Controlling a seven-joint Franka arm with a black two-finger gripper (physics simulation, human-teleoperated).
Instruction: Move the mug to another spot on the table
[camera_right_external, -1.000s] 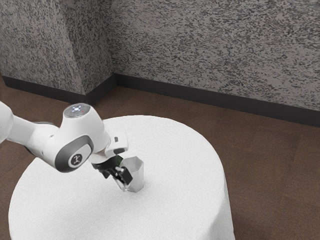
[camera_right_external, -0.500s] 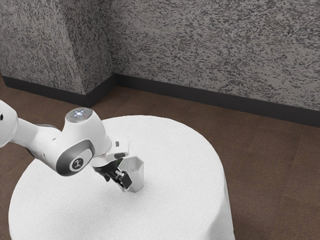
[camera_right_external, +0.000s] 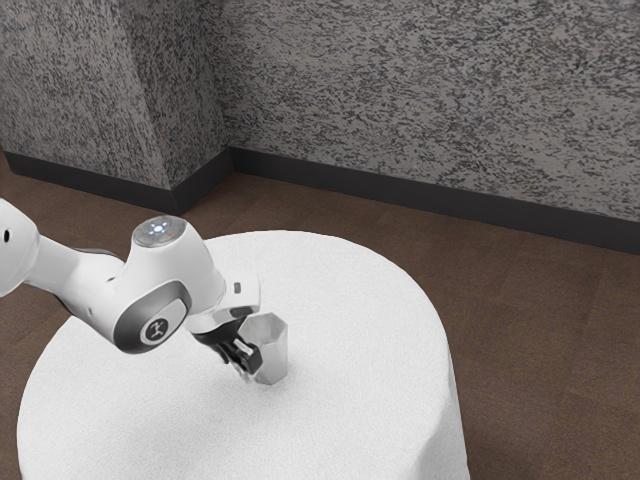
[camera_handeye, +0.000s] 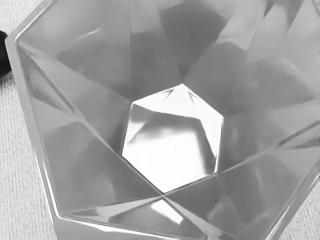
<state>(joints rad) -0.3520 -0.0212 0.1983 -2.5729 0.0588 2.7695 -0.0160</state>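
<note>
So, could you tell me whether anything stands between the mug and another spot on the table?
Nothing visible does. The faceted grey mug stands on the round white-clothed table, with the black gripper at its rim on the exterior view's left side, and no other object lies on the part of the tabletop not hidden by the arm.

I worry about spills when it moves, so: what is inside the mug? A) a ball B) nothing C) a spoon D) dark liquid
B: the wrist view looks down into the mug, and its faceted walls and pale hexagonal bottom are bare.
</note>
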